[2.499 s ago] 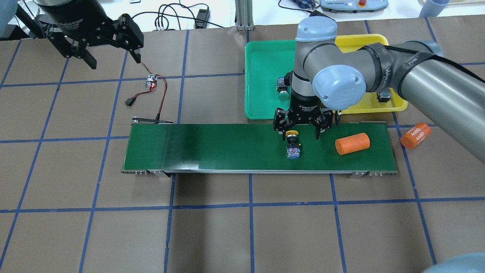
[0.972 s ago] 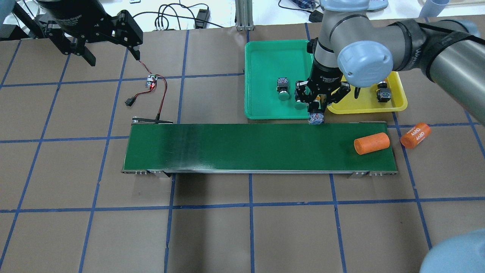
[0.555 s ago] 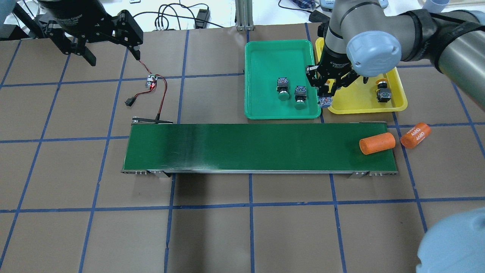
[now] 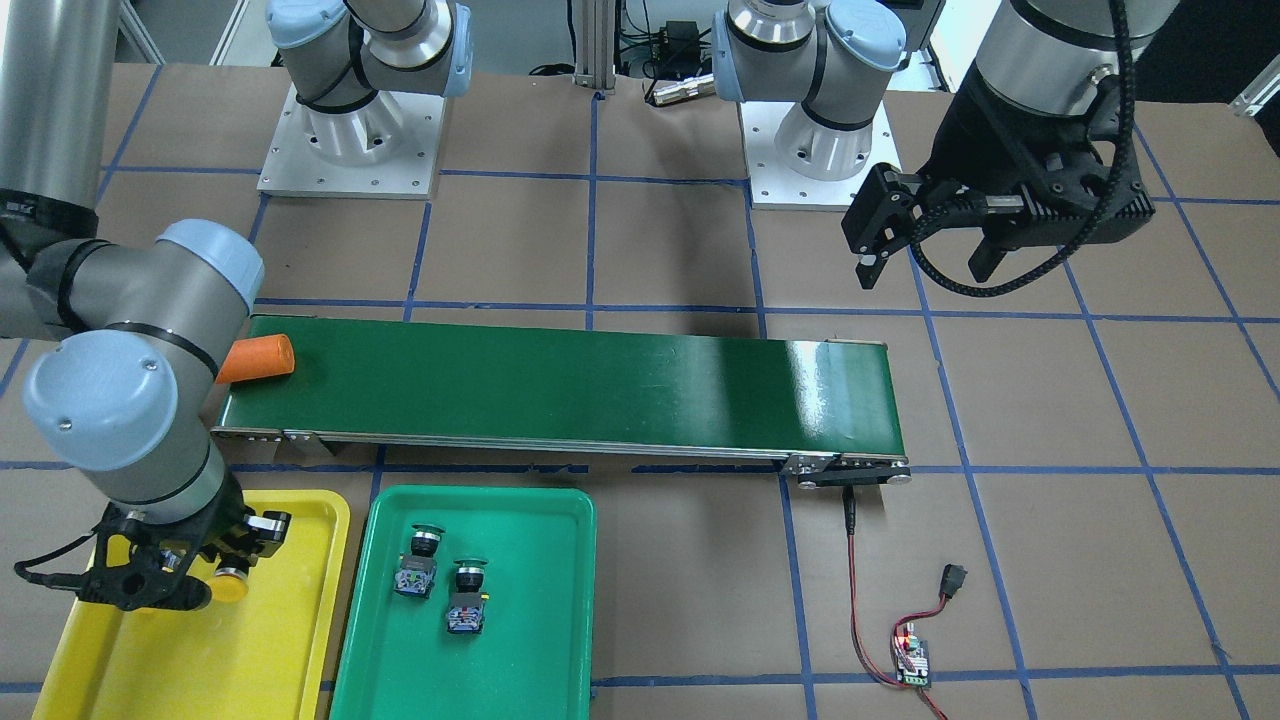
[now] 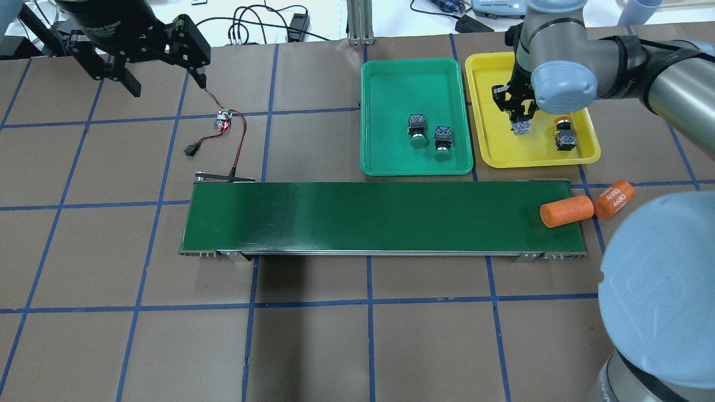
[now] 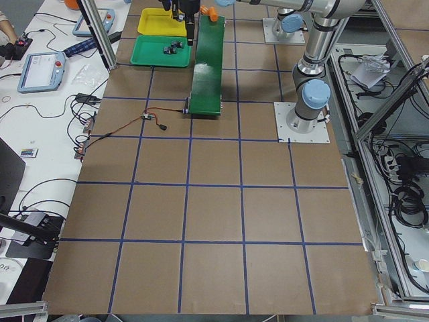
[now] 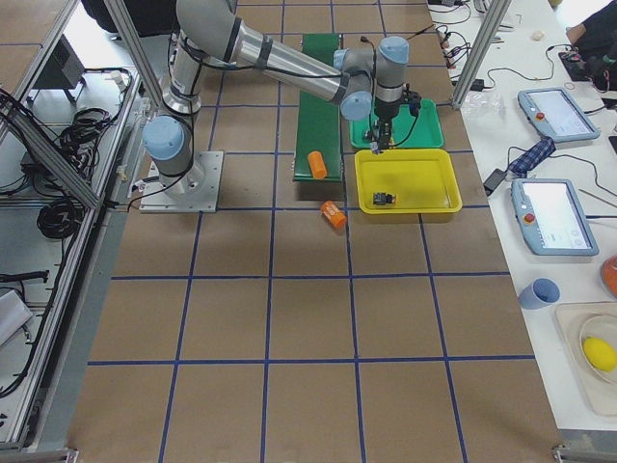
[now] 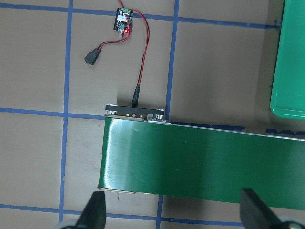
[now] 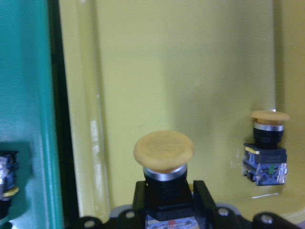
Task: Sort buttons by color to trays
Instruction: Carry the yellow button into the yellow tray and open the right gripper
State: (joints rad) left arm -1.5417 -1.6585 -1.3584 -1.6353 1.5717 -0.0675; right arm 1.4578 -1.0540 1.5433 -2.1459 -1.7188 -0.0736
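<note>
My right gripper [image 5: 522,118] is shut on a yellow-capped button [image 9: 163,150] and holds it over the yellow tray [image 5: 503,153], left of its middle. A second yellow button [image 5: 564,135] lies in that tray near its right rim; it also shows in the right wrist view [image 9: 268,148]. Two green-capped buttons [image 5: 416,131] [image 5: 442,142] lie side by side in the green tray [image 5: 391,95]. My left gripper [image 5: 167,85] is open and empty, high over the far left of the table.
A long dark green conveyor belt [image 5: 357,215] lies in front of the trays. An orange cylinder [image 5: 566,210] lies at its right end, a little apart from a second one on the table. A red cable with a small board [image 5: 223,120] lies left of the trays.
My right gripper took the yellow button off the belt and carried it past the green tray to over the yellow tray. The orange cylinder rode right along the belt. The left arm barely moved.
</note>
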